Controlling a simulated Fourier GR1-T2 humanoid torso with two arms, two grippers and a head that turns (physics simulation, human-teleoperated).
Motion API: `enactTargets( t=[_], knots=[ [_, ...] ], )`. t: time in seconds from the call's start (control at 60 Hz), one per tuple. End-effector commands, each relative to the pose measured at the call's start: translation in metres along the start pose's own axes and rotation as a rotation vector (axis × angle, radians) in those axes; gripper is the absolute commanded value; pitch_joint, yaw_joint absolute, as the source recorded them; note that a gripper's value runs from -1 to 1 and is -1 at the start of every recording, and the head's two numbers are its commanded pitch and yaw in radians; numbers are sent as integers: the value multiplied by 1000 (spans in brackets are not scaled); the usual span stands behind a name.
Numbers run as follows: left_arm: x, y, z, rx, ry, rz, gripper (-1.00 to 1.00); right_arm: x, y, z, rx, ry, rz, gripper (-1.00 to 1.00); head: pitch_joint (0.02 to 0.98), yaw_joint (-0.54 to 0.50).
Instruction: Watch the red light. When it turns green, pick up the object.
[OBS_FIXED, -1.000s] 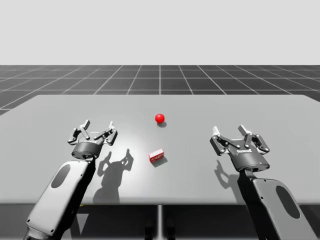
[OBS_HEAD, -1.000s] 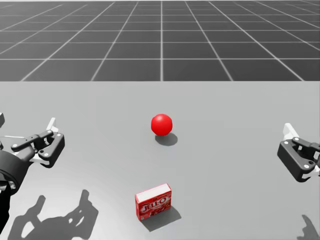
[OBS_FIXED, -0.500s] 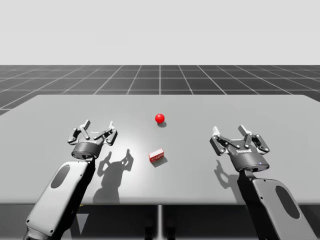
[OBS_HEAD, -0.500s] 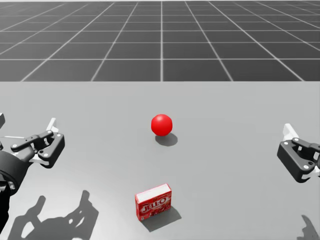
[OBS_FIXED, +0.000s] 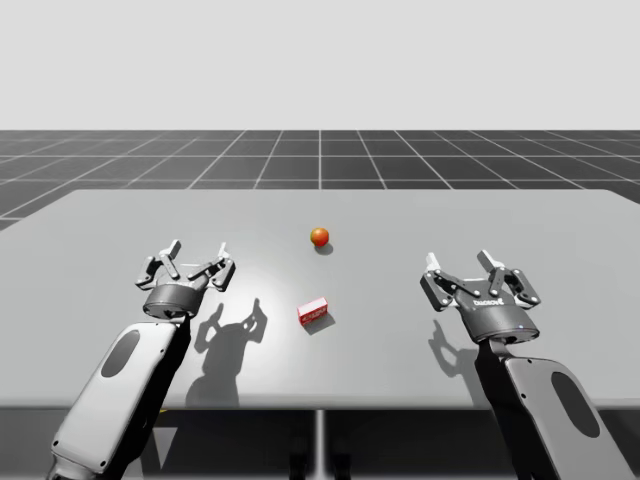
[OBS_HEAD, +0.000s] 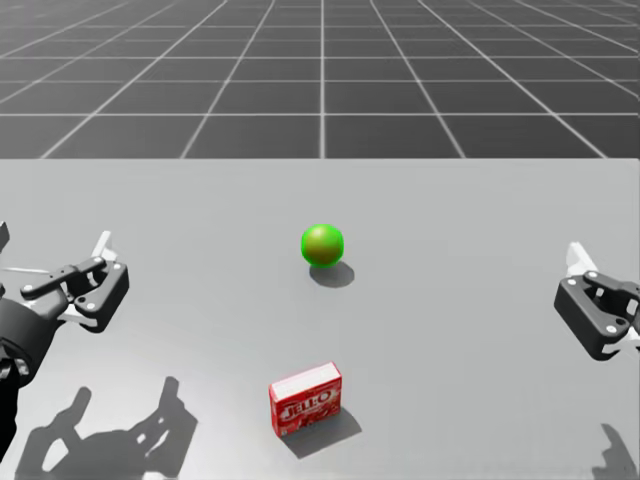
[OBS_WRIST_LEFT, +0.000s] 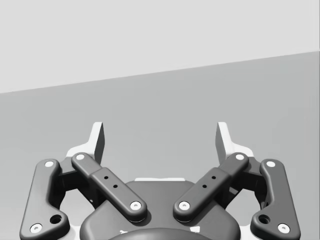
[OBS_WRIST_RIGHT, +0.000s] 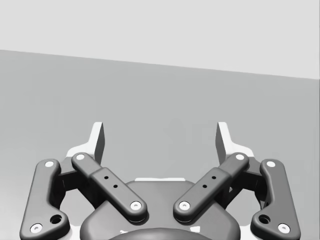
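One seemingly green light (OBS_HEAD: 322, 245), one red box (OBS_HEAD: 306, 398)

Right gripper (OBS_WRIST_RIGHT: 161, 136) with fingers (OBS_WRIST_RIGHT: 98, 142) spread wide apart, pale tips directed out over grey table (OBS_WRIST_RIGHT: 160, 90). Bare tabletop between and ahead of fingers. Far table edge straight, slightly slanted, against pale plain background (OBS_WRIST_RIGHT: 160, 25).

White lettering stands on the front face of the small red rectangular box (OBS_HEAD: 306, 399) lying on the grey counter (OBS_HEAD: 480, 300). A short line of pale print runs across the dark body of the right gripper (OBS_FIXED: 458, 265) in the high view, too small to make out.
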Motion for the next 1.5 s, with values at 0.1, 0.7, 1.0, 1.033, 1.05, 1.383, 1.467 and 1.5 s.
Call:
enactTargets(
  t=[0.1, 0.7, 1.0, 1.033, 1.05, 1.383, 1.467, 1.5],
  knots=[
    [0, -1, 1, -2, 1, 0, -1000, 0, 0, 0, -2, -1, 3, -1000, 683, 7],
    [0, -4, 1, -40, 25, -3, -1000, 1, 2, 0, -4, -15, 25, -1000, 854, 33],
    [35, -24, 43, -442, 50, 18, -1000, 1, 2, 1, -4, -14, 16, -1000, 854, 36],
    [39, -24, 51, -519, 39, 12, -1000, 1, 2, 1, -4, -14, 16, -1000, 853, 38],
    [40, -24, 53, -535, 38, 11, -1000, 1, 2, 0, -4, -14, 16, -1000, 853, 38],
    [22, -39, 80, -823, 54, -37, -1000, 1, 3, 0, -4, -20, 13, -1000, 847, 46],
    [13, -47, 80, -857, 71, -44, -1000, 1, 3, 0, -5, -22, 13, -1000, 847, 46],
    [8, -51, 79, -874, 79, -47, -1000, 1, 3, 0, -4, -23, 14, -1000, 847, 47]
  ],
)
